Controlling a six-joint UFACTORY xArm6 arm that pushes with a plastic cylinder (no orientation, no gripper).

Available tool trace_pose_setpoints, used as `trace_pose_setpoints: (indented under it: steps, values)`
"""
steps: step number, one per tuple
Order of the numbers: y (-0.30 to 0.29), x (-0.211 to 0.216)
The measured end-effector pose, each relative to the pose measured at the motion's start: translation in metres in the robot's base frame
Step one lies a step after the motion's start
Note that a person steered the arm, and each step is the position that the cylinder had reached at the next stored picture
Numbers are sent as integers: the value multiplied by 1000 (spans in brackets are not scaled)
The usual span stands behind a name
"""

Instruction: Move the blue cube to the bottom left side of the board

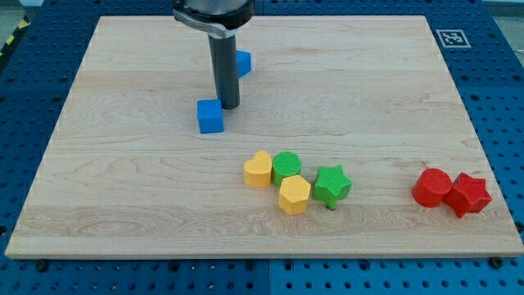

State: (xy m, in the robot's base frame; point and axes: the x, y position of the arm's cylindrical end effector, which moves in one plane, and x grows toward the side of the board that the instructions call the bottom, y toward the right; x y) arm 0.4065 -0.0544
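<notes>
The blue cube (210, 116) sits on the wooden board (123, 180), left of centre in the upper half. My tip (230, 106) rests just to the cube's upper right, touching or nearly touching it. The dark rod rises from there to the view's top. A second blue block (243, 62) lies behind the rod, partly hidden, so its shape is unclear.
A cluster lies below centre: a yellow heart (258, 170), a green cylinder (286, 166), a yellow hexagon (294, 195) and a green star (332, 185). At the lower right are a red cylinder (431, 188) and a red star (469, 194). A marker tag (449, 37) sits off the board's top right corner.
</notes>
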Motion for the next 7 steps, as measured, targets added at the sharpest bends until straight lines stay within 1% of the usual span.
trace_pose_setpoints:
  steps: [2,4,5,7]
  values:
    - [-7,36]
    - [-73,38]
    - [-93,45]
    - [-97,78]
